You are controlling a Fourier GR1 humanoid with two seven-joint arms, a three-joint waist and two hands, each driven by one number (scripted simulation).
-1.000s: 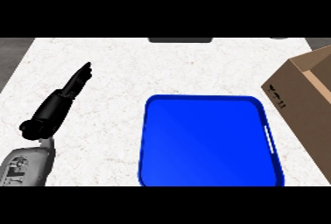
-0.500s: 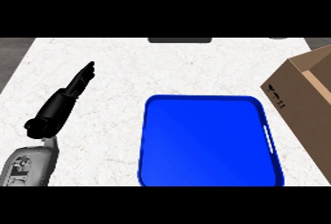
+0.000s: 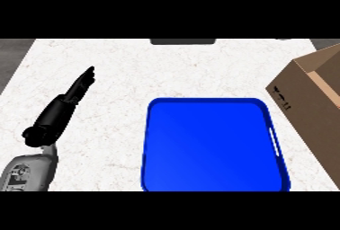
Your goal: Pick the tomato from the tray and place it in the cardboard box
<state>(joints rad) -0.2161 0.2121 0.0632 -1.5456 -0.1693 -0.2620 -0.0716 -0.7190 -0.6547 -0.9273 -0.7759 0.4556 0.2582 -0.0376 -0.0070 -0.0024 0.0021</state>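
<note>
- Tomato: it shows nowhere in the head view, neither on the tray nor anywhere on the counter, so where it lies cannot be told.
- Blue tray (image 3: 214, 148) lies flat on the white, faintly veined counter (image 3: 166, 67), low in the view and a little right of the middle; a white slot handle marks its right rim.
- Cardboard box (image 3: 312, 105) stands at the right edge, just beside the tray's upper right corner, its flap raised and its inside partly visible from here.
- Left hand (image 3: 66, 101) hovers over the counter well left of the tray, fingers straight and together, pointing up and away, holding nothing; its grey forearm (image 3: 26, 173) enters at the lower left.
- Dark strip (image 3: 182, 41) sits at the counter's far edge, and grey floor shows past both far corners.
- Right hand is out of sight.
</note>
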